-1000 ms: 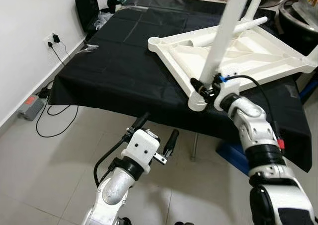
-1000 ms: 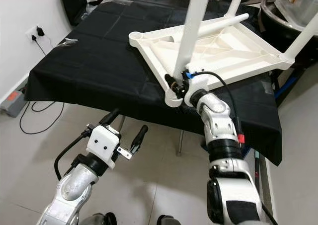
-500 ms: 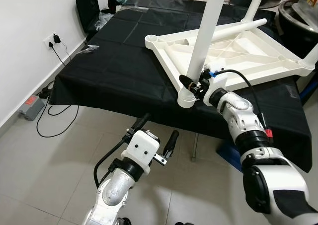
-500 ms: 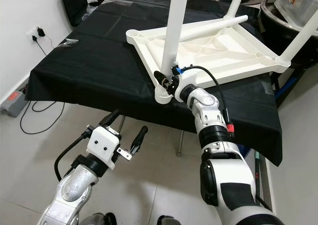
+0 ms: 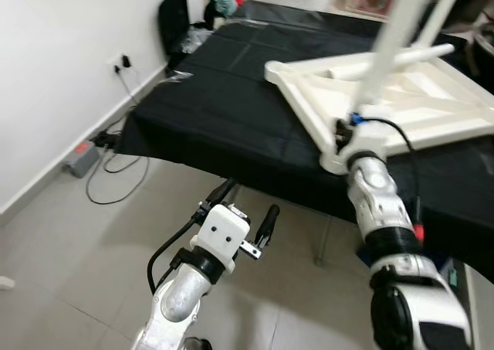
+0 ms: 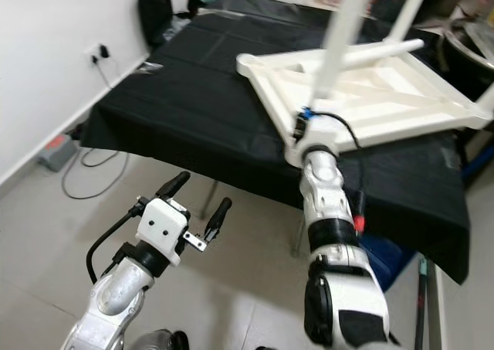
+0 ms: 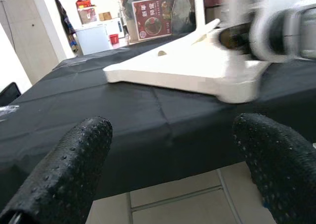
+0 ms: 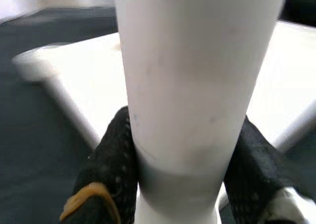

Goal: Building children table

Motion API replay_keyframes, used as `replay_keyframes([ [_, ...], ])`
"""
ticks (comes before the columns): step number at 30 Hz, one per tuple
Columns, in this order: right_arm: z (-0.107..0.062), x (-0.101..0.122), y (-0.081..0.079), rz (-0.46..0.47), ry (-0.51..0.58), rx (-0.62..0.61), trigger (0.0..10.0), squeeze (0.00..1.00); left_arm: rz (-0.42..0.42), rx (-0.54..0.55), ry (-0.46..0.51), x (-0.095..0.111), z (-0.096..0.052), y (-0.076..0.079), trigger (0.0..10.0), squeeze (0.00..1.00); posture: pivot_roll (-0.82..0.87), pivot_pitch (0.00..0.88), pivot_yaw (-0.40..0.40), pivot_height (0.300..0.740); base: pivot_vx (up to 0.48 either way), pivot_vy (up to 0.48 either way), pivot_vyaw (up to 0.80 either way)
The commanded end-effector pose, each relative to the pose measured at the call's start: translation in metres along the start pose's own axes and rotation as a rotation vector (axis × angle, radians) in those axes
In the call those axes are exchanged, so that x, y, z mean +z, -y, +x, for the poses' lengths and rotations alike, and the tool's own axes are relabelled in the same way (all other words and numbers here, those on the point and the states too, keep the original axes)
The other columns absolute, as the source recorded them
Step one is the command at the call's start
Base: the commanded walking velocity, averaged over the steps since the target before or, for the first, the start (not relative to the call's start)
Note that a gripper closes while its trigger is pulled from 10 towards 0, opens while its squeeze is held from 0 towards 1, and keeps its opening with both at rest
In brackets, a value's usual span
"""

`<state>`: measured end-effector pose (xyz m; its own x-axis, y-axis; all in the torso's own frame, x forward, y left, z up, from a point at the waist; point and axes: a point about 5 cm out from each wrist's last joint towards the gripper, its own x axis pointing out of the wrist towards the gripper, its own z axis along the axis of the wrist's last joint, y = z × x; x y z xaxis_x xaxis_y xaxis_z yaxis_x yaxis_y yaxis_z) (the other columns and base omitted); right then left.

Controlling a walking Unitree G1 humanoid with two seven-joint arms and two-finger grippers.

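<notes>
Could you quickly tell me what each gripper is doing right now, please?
Left gripper: open, holding nothing, below the table edge.
Right gripper: shut on the white leg at the tabletop corner.

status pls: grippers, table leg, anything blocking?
Right gripper shut on white leg, at corner socket of upturned tabletop. Left gripper open, idle, below edge of black cloth. No obstruction seen.

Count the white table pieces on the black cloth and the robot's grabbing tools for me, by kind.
Upside-down tabletop: 1
Legs: 3 (held leg, far upright leg, lying leg)
Tools: 2 (left tool, open; right tool, shut on the held leg)
Total: 6
A possible fourth leg at the right edge is too cut off to count.
</notes>
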<state>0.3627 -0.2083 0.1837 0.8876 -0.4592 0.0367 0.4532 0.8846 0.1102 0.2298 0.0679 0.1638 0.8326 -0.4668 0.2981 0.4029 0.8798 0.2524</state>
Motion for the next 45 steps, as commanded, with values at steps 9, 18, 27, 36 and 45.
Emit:
replay_keyframes([
  [9,-0.031,-0.007,-0.034,0.070,-0.072,-0.038,10.0,0.00,0.006,-0.005,-0.020,-0.002,0.000,0.001,10.0,0.00,0.16,0.172,-0.059,0.740,0.000,0.000,0.00],
  [18,-0.042,-0.001,-0.056,-0.010,-0.045,0.166,10.0,0.00,-0.001,-0.002,-0.024,-0.003,0.000,0.001,10.0,0.00,0.16,0.180,-0.065,0.740,0.000,0.000,0.00],
  [27,-0.017,0.021,-0.043,0.006,0.053,0.339,10.0,0.00,-0.004,-0.001,-0.025,-0.003,0.001,0.001,10.0,0.00,0.15,0.192,-0.061,0.740,0.000,0.000,0.00],
  [36,0.008,0.025,-0.038,0.001,0.037,0.500,10.0,0.83,-0.003,0.004,-0.025,-0.002,0.001,0.000,10.0,0.00,0.15,0.199,-0.059,0.740,0.000,0.000,0.00],
  [45,0.013,0.025,-0.048,0.055,-0.013,0.756,10.0,0.00,-0.004,0.004,-0.027,-0.002,0.002,0.000,10.0,0.00,0.16,0.205,-0.059,0.740,0.000,0.000,0.00],
])
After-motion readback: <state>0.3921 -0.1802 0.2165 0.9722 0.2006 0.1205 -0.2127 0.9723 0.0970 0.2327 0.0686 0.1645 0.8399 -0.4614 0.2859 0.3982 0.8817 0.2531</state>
